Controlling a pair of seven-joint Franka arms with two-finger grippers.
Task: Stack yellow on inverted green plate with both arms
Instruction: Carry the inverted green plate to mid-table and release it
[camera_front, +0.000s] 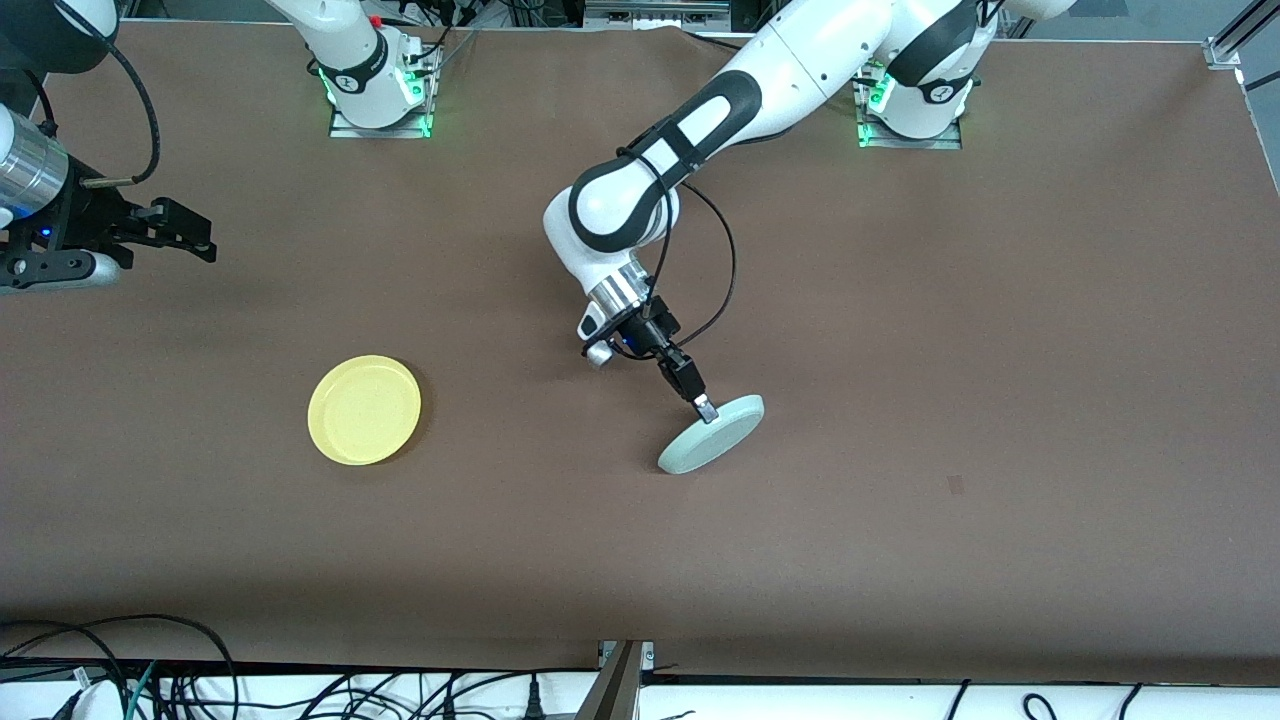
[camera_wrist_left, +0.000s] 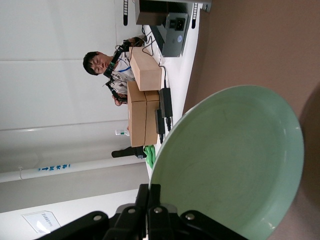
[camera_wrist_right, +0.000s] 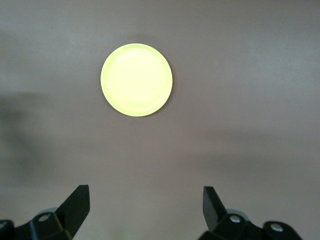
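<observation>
Lowest in frame, your pale mint-green plastic plate (camera_front: 711, 434) stands tilted on edge at centre-right, rim pinched by the left gripper (camera_front: 705, 407), probably mid-flip. Your round pale yellow plastic plate (camera_front: 364, 410) lies flat centre-left on the brown counter (camera_front: 1000, 350). Upper left, the right gripper (camera_front: 190, 235) waits, jaws spread, holding nothing.

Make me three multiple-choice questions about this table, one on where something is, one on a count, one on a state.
1. Where does the yellow plate lie?
A. flat on the table toward the right arm's end
B. on the green plate
C. in the right gripper

2. How many plates show?
A. one
B. two
C. three

3. How is the green plate?
A. flat
B. tilted, rim pinched by the left gripper
C. under the yellow plate

Answers: 1 A, it lies alone there; 2 B, one yellow, one green; 3 B, one edge is lifted. The right gripper waits open.
</observation>
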